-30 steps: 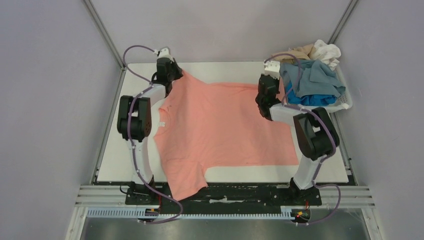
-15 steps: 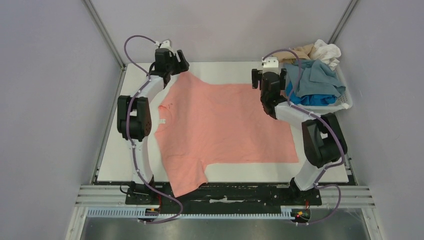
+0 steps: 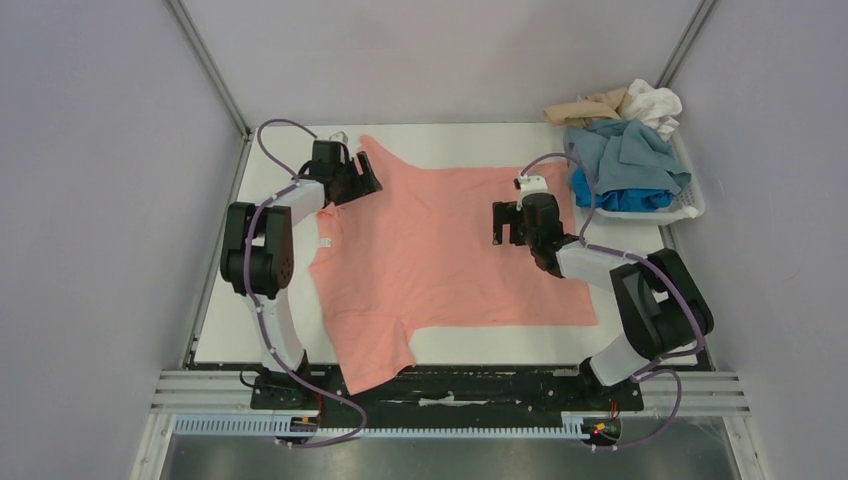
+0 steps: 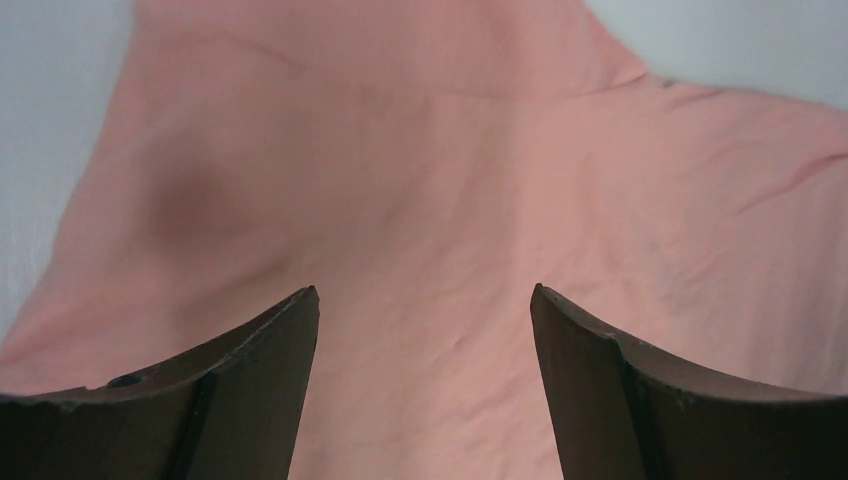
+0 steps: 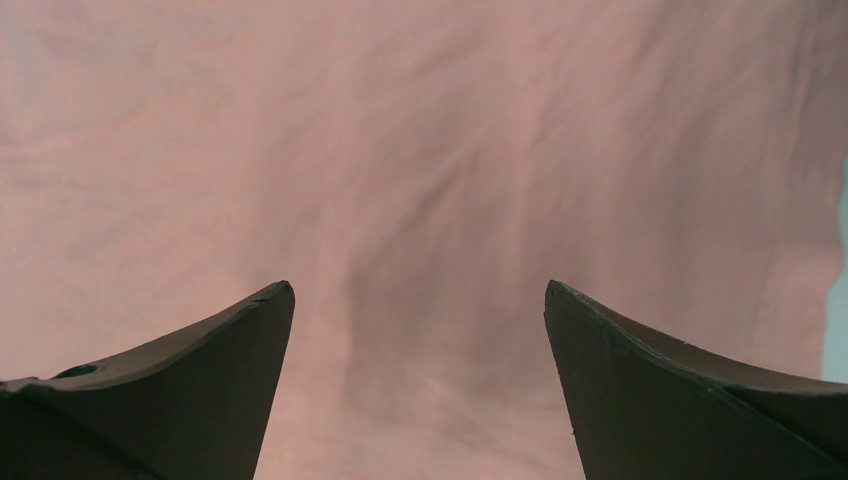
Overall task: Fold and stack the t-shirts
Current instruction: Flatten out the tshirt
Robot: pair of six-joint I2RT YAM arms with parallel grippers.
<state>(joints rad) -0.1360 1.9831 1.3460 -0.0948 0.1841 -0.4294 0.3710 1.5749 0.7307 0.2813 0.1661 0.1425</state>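
Observation:
A salmon-pink t-shirt [image 3: 440, 250] lies spread flat across the white table [image 3: 240, 300], one sleeve hanging over the near edge. My left gripper [image 3: 366, 178] hovers open over its far left sleeve; pink cloth [image 4: 420, 200] fills the gap between the fingers, nothing held. Over the shirt's right half my right gripper [image 3: 503, 222] is open too, above wrinkled pink fabric [image 5: 420, 180]. Grey-blue [image 3: 628, 155], bright blue [image 3: 615, 198], beige [image 3: 588, 106] and white [image 3: 652, 103] t-shirts are heaped in the basket at the far right.
The white plastic basket [image 3: 690, 205] stands at the table's far right corner. Grey walls and metal posts enclose the table. A black rail [image 3: 450, 385] with both arm bases runs along the near edge.
Both grippers let go of the shirt's far edge and opened. The left one came nearer, over the sleeve; the right one came nearer and left, over the shirt body. The shirt now lies flat.

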